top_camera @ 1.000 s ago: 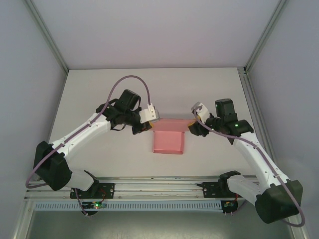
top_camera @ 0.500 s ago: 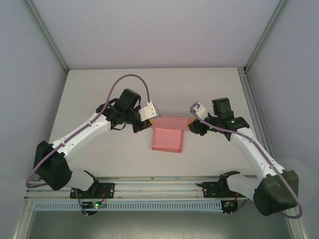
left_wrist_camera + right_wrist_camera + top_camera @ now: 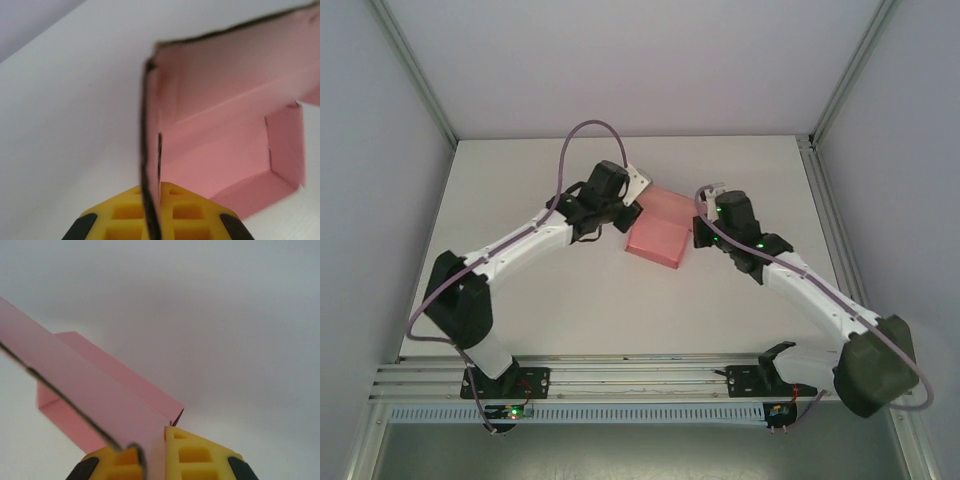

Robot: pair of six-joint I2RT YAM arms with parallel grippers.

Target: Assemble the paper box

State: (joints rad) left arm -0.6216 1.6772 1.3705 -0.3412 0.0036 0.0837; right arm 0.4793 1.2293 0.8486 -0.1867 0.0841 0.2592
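The pink paper box (image 3: 658,228) is partly folded, with walls raised and the top open, and it sits skewed at the table's middle. My left gripper (image 3: 632,206) is shut on its left wall. In the left wrist view the yellow fingertips (image 3: 175,197) pinch that thin card edge-on, and the box's inside (image 3: 225,130) opens to the right of my left gripper (image 3: 153,194). My right gripper (image 3: 698,224) is shut on the box's right side. In the right wrist view a pink panel (image 3: 100,385) runs down between the jaws of my right gripper (image 3: 154,441).
The white table (image 3: 520,190) stretches left, right and behind the box. Grey walls enclose it, with metal posts at the back corners (image 3: 812,140). A rail (image 3: 640,375) with both arm bases runs along the near edge.
Both arms have reached farther back, carrying the box away from the near edge and turning it askew. The right gripper has shut on the box's right side.
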